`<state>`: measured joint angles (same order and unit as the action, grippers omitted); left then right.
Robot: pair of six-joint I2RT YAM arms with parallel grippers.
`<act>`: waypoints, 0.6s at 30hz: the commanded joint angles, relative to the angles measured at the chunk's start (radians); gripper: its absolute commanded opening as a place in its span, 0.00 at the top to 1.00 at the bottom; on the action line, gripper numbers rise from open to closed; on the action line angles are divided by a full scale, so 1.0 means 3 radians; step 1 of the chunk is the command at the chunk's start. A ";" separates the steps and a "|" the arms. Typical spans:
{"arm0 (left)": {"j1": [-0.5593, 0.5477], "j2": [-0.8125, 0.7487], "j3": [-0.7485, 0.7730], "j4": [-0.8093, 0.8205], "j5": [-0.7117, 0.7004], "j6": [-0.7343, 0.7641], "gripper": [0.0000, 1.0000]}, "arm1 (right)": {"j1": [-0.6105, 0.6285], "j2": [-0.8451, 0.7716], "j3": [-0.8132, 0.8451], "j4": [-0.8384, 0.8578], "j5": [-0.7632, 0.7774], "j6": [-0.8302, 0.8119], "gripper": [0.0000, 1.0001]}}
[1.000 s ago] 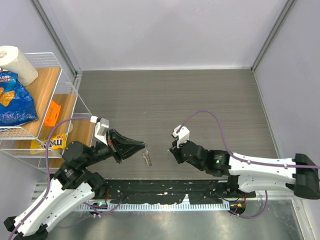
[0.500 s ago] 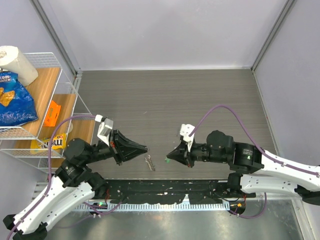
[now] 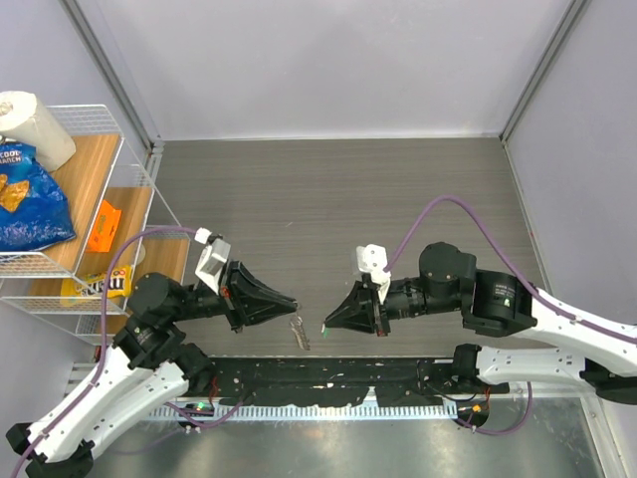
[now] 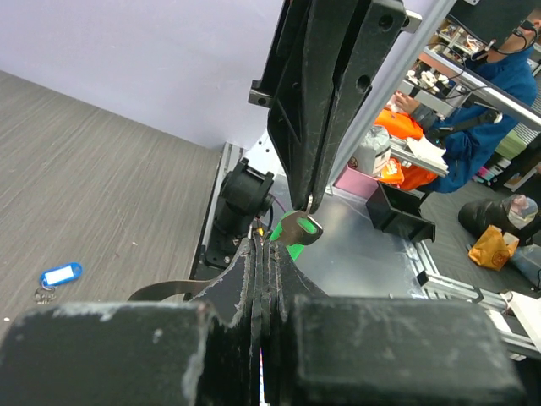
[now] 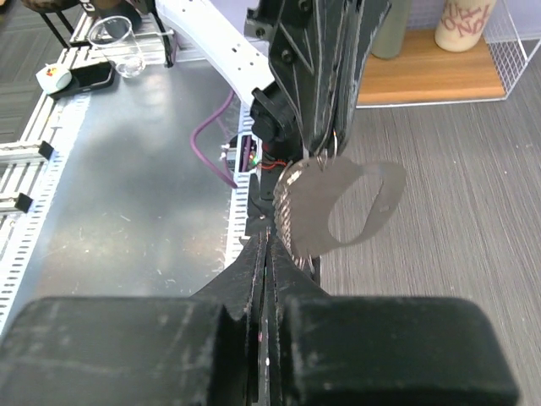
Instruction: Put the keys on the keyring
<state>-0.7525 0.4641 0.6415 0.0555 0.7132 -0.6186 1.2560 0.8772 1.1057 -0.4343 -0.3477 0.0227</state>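
While in left tool (image 3: pixel 293 301), keyring (image 3: pixel 300 332) downward.

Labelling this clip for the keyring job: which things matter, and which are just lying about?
Job: green key in right hand; keyring strap in left hand; blue key on table.
Lying about: paper roll, chip bag, orange packet, yellow sweet bag, on wire shelf.

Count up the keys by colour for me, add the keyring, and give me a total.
green-headed key: 1
blue-tagged key: 1
keyring with its grey-beige strap: 1
Total: 3
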 commanded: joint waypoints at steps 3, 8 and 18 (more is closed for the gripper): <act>-0.0002 0.0054 0.0132 0.0367 0.0184 0.0022 1.00 | 0.0016 0.0180 0.0318 0.0215 -0.0099 0.0072 0.95; -0.0002 0.0054 0.0107 0.0418 0.0205 0.0042 1.00 | -0.0024 0.0282 0.0369 0.0409 -0.0252 0.0205 0.95; -0.0002 0.0043 0.0081 0.0469 0.0236 0.0068 1.00 | -0.0188 0.0476 0.0441 0.0691 -0.0406 0.0487 0.95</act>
<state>-0.7525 0.4778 0.6415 0.1234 0.7647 -0.6159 1.2121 1.0065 1.1782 -0.3122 -0.4435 0.1238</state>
